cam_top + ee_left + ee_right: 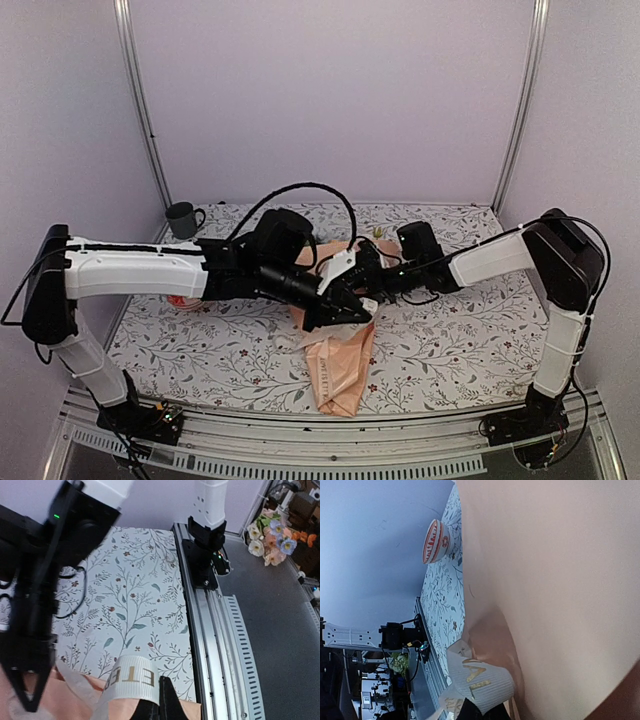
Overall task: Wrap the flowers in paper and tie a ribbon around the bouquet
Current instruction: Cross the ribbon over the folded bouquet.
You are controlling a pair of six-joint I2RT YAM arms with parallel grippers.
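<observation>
Tablecloth point(450, 340) with leaf-and-twig print under everything. Dark mug point(183, 218) at far left corner. Red-and-white dish point(436, 541) beside left arm, half hidden by it from overhead. Mid-table, bouquet point(338, 370) lying with peach paper point(555, 580) cone pointing to near edge; blooms masked by both wrists. Closed pinch of left gripper point(161, 700) on ribbon point(131, 677); right gripper point(476, 711) likewise clamped on it, just beside paper. Ribbon cream, finely ribbed, gold letters "ETE" legible from left wrist, remainder unreadable. Paper smooth, slightly shiny. Loose bunch of blooms point(272, 535) on grey surface beyond metal rail point(210, 630).
</observation>
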